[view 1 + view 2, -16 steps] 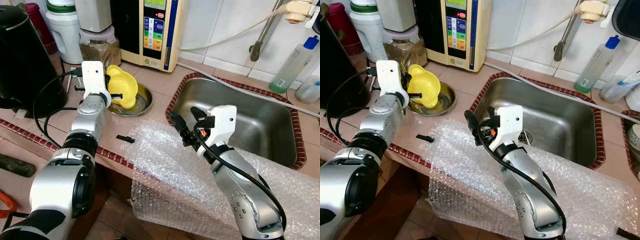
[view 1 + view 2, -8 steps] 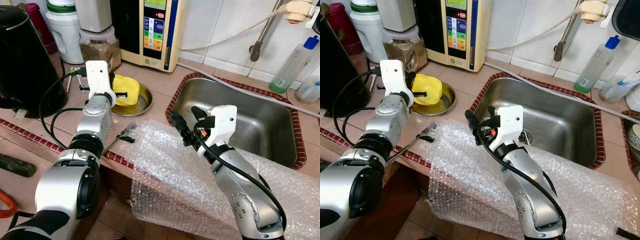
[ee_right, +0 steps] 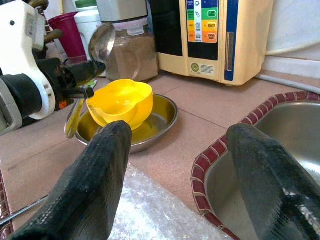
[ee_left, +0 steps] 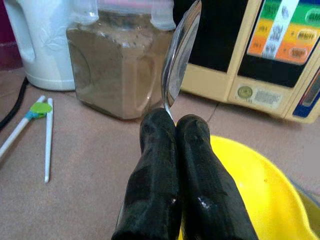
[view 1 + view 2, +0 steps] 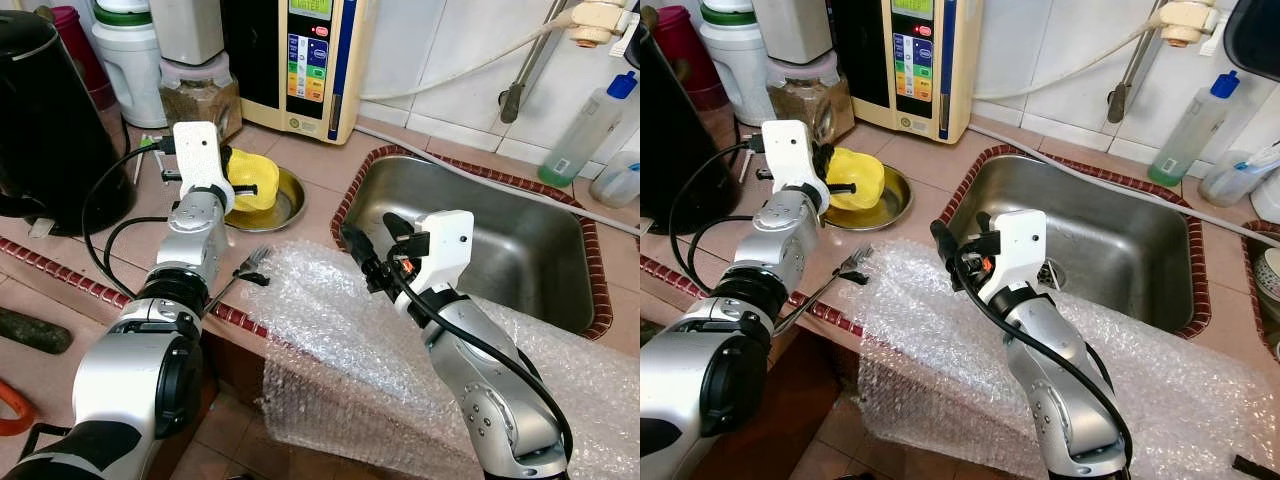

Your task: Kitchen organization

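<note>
My left gripper is shut on a silver spoon, whose bowl sticks up past the fingertips beside a yellow bowl. The yellow bowl rests in a shallow steel dish on the tiled counter. In the right wrist view the spoon stands upright at the yellow bowl's rim. My right gripper hangs open above a sheet of bubble wrap at the sink's left edge, with nothing between its fingers. A fork lies at the counter edge beside the wrap.
A steel sink lies to the right. At the back stand a black kettle, a white jug, a jar of brown powder and a water machine. A green bottle stands at the far right.
The yellow bowl, tilted up a second ago, has come down to sit in the steel dish. A fork now lies at the counter edge. The right arm has stayed still.
</note>
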Available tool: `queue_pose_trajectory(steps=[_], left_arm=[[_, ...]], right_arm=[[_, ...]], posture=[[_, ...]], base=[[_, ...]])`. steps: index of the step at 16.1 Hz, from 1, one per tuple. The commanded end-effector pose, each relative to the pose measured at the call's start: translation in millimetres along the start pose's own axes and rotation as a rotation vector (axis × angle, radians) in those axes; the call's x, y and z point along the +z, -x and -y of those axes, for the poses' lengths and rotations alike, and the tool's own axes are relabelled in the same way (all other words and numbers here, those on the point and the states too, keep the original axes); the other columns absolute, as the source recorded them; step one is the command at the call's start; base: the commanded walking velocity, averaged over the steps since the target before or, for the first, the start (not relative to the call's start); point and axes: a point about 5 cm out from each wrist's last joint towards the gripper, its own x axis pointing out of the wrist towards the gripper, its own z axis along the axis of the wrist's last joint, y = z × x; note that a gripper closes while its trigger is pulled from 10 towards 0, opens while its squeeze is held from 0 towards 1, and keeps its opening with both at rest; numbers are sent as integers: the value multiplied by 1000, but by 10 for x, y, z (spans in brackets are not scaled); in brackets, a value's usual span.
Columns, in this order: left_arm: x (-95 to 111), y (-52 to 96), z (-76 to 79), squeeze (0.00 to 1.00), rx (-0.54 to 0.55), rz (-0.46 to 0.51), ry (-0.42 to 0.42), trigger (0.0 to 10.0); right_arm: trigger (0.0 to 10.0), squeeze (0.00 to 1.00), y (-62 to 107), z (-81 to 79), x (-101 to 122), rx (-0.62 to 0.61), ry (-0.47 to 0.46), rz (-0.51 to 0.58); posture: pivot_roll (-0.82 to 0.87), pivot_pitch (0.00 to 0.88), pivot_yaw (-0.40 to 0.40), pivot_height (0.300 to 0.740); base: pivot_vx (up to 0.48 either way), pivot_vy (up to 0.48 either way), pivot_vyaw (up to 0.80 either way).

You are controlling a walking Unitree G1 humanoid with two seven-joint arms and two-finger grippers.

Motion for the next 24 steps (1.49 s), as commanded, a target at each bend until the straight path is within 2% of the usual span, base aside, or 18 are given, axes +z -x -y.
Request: queue_pose_trajectory(steps=[1,4,5,8,10,11,12,14,15,17,18,22,24], left_arm=[[105,-6,16,0,-12,68,12,0],[199,1,44,0,-28,145,27,0],[222,15,38,0,-24,183,-6,0],[230,42,49,0,-38,229,-24,0],[266,42,74,0,-59,240,42,0],[315,62,209,0,-170,262,103,0],[338,87,306,0,-251,279,125,0],[296,293,676,0,-542,306,163,0],[247,391,784,0,-627,307,167,0],[209,496,894,0,-729,294,199,0],[178,594,982,0,-829,269,219,0],[125,735,1054,0,-935,229,227,0],[126,876,1133,0,-1070,180,266,0]], right_arm=[[10000,0,-5,25,16,-3,10,8],[10000,0,-3,29,10,-8,9,7],[10000,0,-7,32,14,-9,9,9],[10000,0,-5,36,11,-11,9,7],[10000,0,-6,39,10,-10,10,6],[10000,0,-15,55,35,-22,12,20],[10000,0,-23,70,57,-32,10,33],[10000,0,-82,167,256,-52,-71,125],[10000,0,-95,220,345,-62,-109,167],[10000,0,-97,263,412,-64,-152,200],[10000,0,-96,286,459,-59,-172,222],[10000,0,-93,339,510,-55,-211,245],[10000,0,-103,358,525,-41,-222,247]], posture=[[-48,77,-59,740],[-48,76,-61,740],[-50,80,-63,740],[-49,80,-67,740],[-50,79,-68,740],[-47,79,-69,740],[-46,79,-70,740],[-38,78,-71,740],[-39,79,-72,740],[-39,78,-73,740],[-39,77,-74,740],[-39,76,-74,740],[-34,76,-71,740]], base=[[0,0,0],[0,0,0],[0,0,0],[0,0,0],[0,0,0],[0,0,0],[0,0,0],[0,0,0],[0,0,0],[0,0,0],[0,0,0],[0,0,0],[0,0,0]])
